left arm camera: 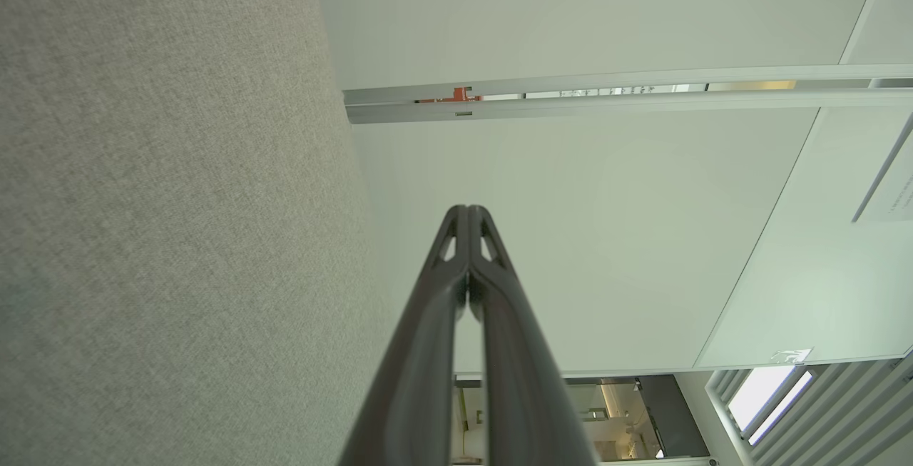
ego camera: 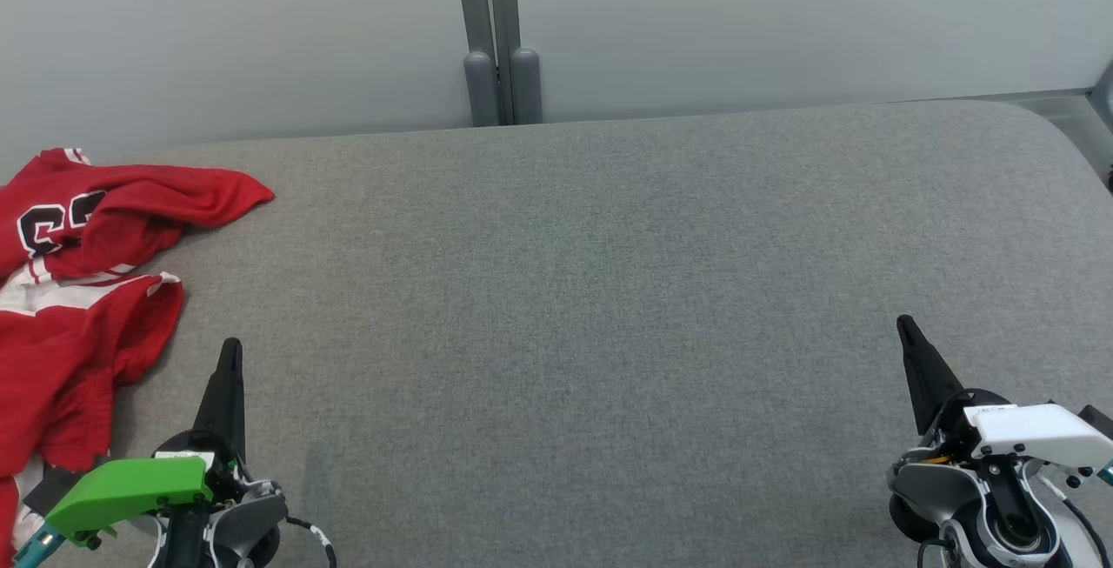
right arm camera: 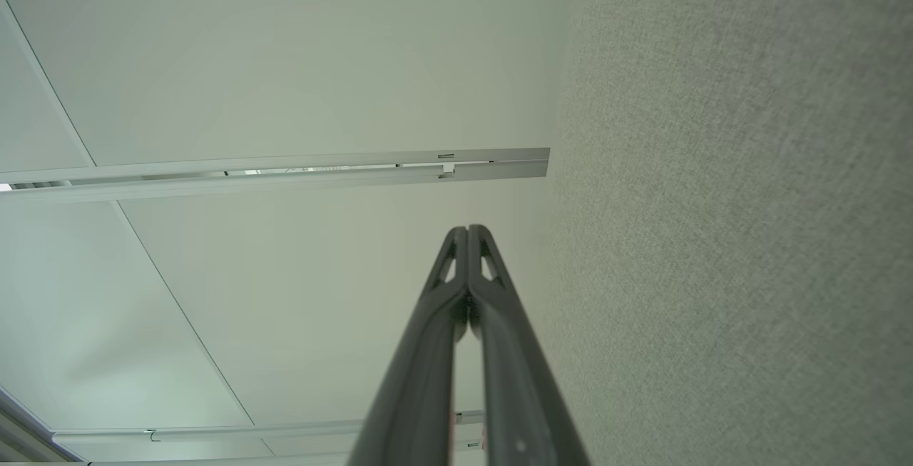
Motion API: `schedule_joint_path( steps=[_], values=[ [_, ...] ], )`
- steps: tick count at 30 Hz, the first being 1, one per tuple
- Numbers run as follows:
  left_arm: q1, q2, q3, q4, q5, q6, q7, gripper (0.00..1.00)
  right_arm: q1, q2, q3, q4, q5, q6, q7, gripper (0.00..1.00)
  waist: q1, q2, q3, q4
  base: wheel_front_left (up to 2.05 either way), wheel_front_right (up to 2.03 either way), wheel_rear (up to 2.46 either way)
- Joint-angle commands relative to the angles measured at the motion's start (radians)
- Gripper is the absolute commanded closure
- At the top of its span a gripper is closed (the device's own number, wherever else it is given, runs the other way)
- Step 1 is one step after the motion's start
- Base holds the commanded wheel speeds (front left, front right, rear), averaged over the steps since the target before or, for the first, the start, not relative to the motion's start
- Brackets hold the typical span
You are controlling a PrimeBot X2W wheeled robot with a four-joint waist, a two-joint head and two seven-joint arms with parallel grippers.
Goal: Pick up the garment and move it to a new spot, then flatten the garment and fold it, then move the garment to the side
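A red garment (ego camera: 69, 350) lies bunched up at the grey table's (ego camera: 556, 290) left end. Over the table's near edge, the left gripper (ego camera: 230, 349) and right gripper (ego camera: 904, 324) are both squeezed tight, holding nothing.

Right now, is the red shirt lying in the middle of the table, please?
No, the red shirt lies crumpled at the left edge of the table.
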Motion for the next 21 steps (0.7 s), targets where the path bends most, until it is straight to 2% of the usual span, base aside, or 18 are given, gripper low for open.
schedule_joint_path(
  steps=[1,16,17,21],
  values=[
    [-0.013,0.008,0.002,-0.001,0.003,-0.006,0.001,1.00,-0.006,-0.002,0.000,0.001,-0.001,0.001,0.000,1.00,0.0000,0.0000,0.000,0.000,0.00,0.00,0.00],
    [-0.013,0.008,0.002,-0.001,0.003,-0.006,0.001,1.00,-0.006,-0.002,0.000,0.001,-0.001,0.001,0.000,1.00,0.0000,0.0000,0.000,0.000,0.00,0.00,0.00],
    [0.000,0.000,0.000,0.000,0.000,0.000,0.000,0.00,0.000,0.000,0.000,0.000,0.000,0.000,0.000,0.00,0.0000,0.0000,0.000,0.000,0.00,0.00,0.00],
    [0.024,-0.009,-0.007,0.028,0.000,0.002,-0.004,0.00,0.024,0.008,0.003,0.025,-0.001,0.000,-0.004,0.00,0.0000,0.0000,0.000,0.000,0.00,0.00,0.00]
  ],
)
